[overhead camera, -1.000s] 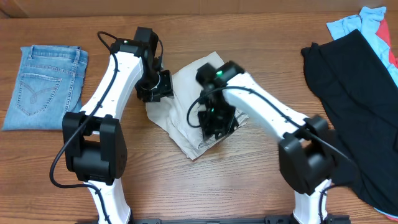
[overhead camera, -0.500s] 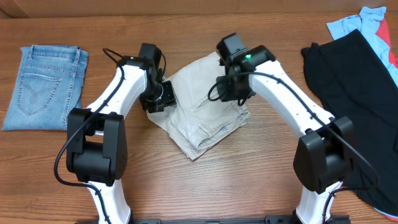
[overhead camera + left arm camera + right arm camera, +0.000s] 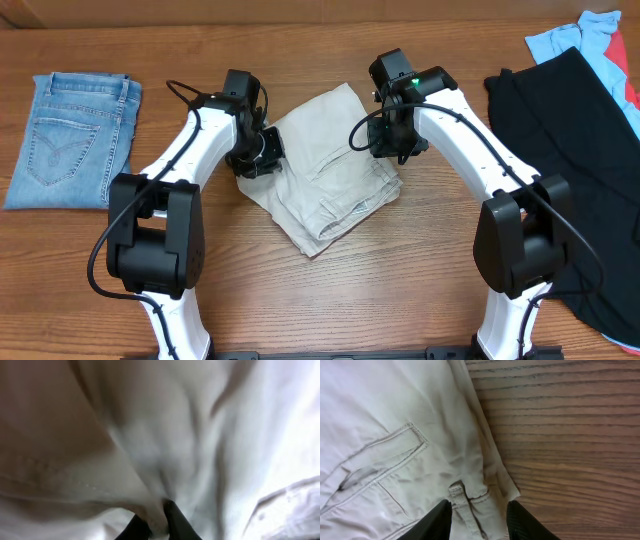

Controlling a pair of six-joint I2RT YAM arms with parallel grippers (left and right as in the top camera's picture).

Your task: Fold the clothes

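Note:
The khaki shorts [image 3: 325,170] lie folded in a rough diamond at the table's middle. My left gripper [image 3: 262,155] sits at their left edge. In the left wrist view it [image 3: 156,517] is shut on a raised fold of the pale cloth [image 3: 165,450], which fills the whole frame. My right gripper [image 3: 392,145] hovers over the shorts' upper right edge. In the right wrist view it [image 3: 479,507] is open, its fingers standing either side of a belt loop [image 3: 460,502] on the waistband, beside a pocket welt [image 3: 385,455].
Folded blue jeans [image 3: 75,135] lie at the far left. A large black garment [image 3: 575,160] covers the right side, with a light blue and red piece [image 3: 590,35] behind it. Bare wood [image 3: 570,435] lies just right of the shorts.
My right arm has swung from the middle of the shorts up to their upper right edge. My left gripper has closed on the cloth at the left edge.

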